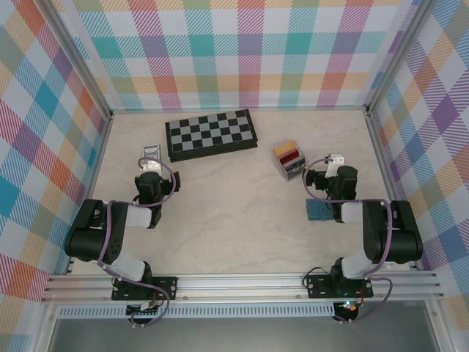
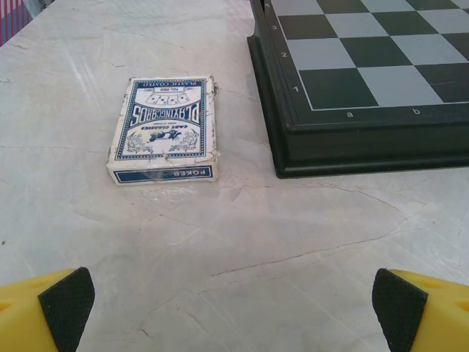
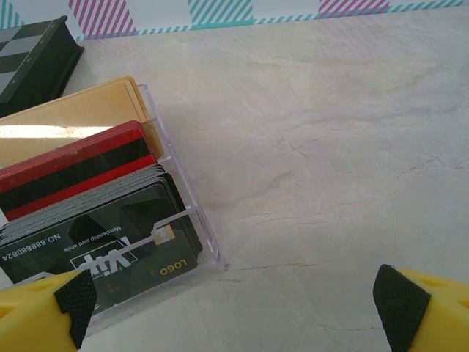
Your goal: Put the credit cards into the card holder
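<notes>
The credit cards stand packed on edge in a small clear box [image 3: 192,220]: a dark card [image 3: 102,249] in front, a red one [image 3: 80,165] behind it, an orange-tan one [image 3: 73,117] at the back. From above, the cards [image 1: 287,154] sit right of centre. My right gripper [image 3: 234,301] is open just right of the box, with bare table between its fingers. The teal-blue card holder [image 1: 320,211] lies flat near the right arm, partly covered by it. My left gripper [image 2: 234,308] is open over bare table, near a pack of playing cards.
A blue-and-white playing-card pack [image 2: 165,128] lies ahead of the left gripper [image 1: 150,170]. The black-and-white chessboard [image 1: 211,136] sits at the back centre, its dark edge [image 2: 366,143] right of the pack. Checked walls enclose the table. Open marble lies between the arms.
</notes>
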Controlling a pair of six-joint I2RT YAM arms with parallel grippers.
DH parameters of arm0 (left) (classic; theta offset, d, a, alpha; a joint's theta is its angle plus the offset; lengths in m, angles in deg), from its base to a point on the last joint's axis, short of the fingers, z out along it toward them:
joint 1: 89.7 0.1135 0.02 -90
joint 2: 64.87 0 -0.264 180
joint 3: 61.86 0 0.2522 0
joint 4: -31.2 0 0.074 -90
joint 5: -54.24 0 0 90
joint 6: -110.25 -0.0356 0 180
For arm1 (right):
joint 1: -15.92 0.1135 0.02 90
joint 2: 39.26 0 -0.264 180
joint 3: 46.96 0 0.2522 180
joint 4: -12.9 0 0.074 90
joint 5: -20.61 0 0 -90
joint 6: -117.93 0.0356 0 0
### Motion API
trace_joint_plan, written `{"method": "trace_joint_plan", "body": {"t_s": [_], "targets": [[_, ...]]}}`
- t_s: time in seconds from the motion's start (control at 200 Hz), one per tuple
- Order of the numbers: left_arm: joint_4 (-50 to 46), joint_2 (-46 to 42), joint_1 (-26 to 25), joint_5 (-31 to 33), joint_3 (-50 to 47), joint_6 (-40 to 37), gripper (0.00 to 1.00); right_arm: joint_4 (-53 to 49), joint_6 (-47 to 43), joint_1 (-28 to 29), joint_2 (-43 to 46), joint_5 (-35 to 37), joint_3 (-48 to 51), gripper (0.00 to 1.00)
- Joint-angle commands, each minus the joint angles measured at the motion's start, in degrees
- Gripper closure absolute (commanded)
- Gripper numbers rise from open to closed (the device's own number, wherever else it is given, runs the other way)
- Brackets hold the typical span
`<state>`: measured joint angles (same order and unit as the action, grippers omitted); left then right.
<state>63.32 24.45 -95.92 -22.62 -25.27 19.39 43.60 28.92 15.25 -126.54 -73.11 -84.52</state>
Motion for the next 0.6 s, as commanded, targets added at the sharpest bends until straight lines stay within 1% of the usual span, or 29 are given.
{"method": "trace_joint_plan", "body": {"t_s": [0.0,0.595], "targets": [[2.19,0.29,0.59,0.83,0.29,0.83,0.00,-0.08,-0.64,0.01,-0.14,-1.13,-0.90,0.00],[2.27,0.21,0.59,0.88,0.25,0.74,0.00,0.04,-0.63,-0.02,-0.14,-1.14,-0.82,0.00]]}}
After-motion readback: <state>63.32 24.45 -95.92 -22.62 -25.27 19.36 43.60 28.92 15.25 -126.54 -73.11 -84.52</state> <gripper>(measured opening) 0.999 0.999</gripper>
